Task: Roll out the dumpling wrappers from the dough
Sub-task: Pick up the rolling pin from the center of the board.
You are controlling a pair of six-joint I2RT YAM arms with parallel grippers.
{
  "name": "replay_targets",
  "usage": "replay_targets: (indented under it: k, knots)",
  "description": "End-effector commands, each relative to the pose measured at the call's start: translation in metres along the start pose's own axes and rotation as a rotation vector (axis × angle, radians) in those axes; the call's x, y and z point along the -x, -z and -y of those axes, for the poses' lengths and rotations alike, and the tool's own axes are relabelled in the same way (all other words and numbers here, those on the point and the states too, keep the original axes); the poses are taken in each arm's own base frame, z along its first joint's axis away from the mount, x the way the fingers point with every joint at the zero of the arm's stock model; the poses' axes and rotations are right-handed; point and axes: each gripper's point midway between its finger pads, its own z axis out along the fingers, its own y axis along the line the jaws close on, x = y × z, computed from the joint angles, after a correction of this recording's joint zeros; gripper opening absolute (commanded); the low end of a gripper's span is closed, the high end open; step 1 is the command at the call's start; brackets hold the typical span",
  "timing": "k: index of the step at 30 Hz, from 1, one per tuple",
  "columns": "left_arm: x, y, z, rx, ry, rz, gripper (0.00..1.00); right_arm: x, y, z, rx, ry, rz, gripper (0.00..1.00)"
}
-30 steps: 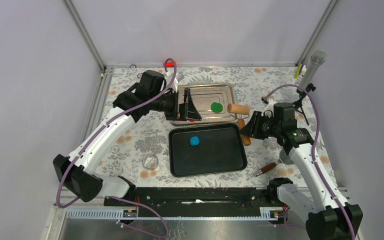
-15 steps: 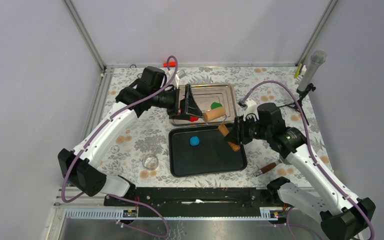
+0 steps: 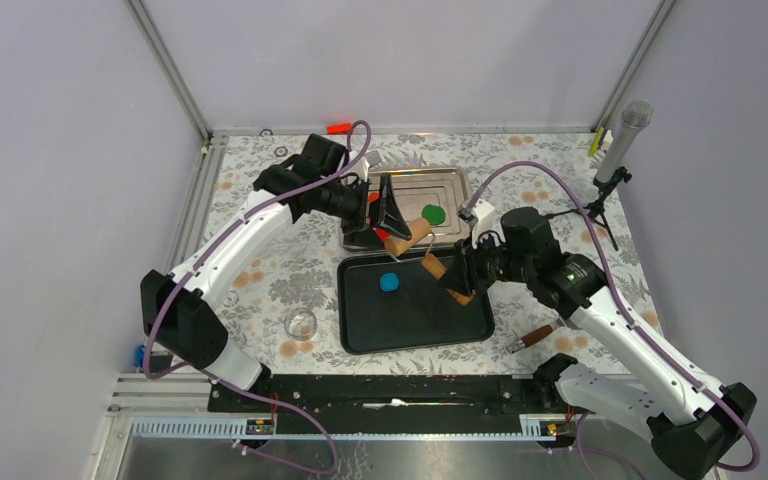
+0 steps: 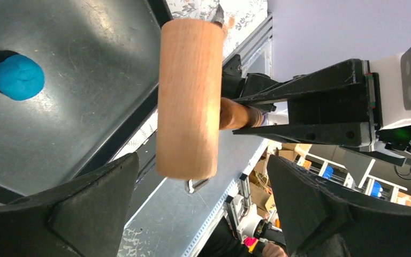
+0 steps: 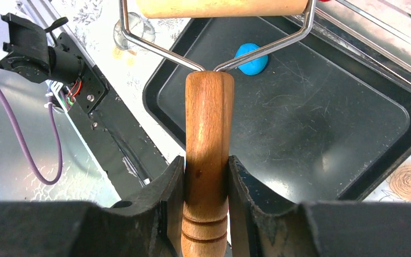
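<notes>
Right gripper: the right gripper [image 5: 206, 166] was clamped on the wooden handle [image 5: 206, 123] of a hand roller [image 3: 407, 235], one finger pressed against each side of it.
Hand roller: its pale wooden barrel [image 4: 188, 96] sat crosswise at the end of a wire yoke [image 5: 155, 45]. In the top view the barrel hung over the line where the two trays met. It lay just beyond the dough and apart from it.
Left gripper: the left gripper [image 4: 202, 159] stood wide, nothing between its fingers. It reached over the near left part of the steel tray [image 3: 415, 188], and the barrel showed just beyond its fingertips. I could not tell whether they touched it.
Dough: the dough [image 3: 389, 282] was a bright blue, thick, rounded puck. It lay alone in the far left part of the black tray [image 3: 460, 320], with neither gripper touching it.
Wrapper: one green disc [image 3: 433, 213] lay flat in the steel tray, toward its right side.
Trays: the steel tray stood just beyond the black one, both on the flowered tablecloth [image 3: 290, 290].
Elsewhere: a small clear glass [image 3: 302, 323] stood near the black tray's near left corner. A wooden-handled tool [image 3: 535, 335] lay to that tray's right. A microphone [image 3: 632, 125] stood at the far right corner.
</notes>
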Motion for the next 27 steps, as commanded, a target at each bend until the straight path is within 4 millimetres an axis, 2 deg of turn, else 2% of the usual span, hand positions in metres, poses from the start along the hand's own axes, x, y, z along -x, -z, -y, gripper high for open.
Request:
replay_targets:
  k: [1, 7, 16, 21, 25, 27]
  knots:
    - [0.003, 0.007, 0.027, -0.105, -0.011, -0.032, 0.99, 0.043, 0.005, -0.025, 0.079, 0.126, 0.125, 0.0]
    - [-0.004, 0.0, 0.025, -0.147, 0.029, -0.106, 0.99, 0.04, -0.001, -0.036, 0.116, 0.222, 0.117, 0.0]
    - [-0.025, 0.0, 0.016, -0.165, 0.034, -0.168, 0.98, 0.039, -0.005, -0.021, 0.062, 0.416, 0.23, 0.0]
    - [-0.032, 0.001, 0.015, -0.184, 0.034, -0.189, 0.88, 0.035, -0.01, -0.021, 0.08, 0.476, 0.243, 0.0]
    - [-0.033, -0.002, 0.014, -0.193, 0.05, -0.2, 0.84, 0.034, -0.009, -0.021, 0.088, 0.514, 0.279, 0.0]
    - [-0.033, -0.003, 0.014, -0.2, 0.055, -0.198, 0.77, 0.032, -0.009, -0.02, 0.084, 0.513, 0.267, 0.0]
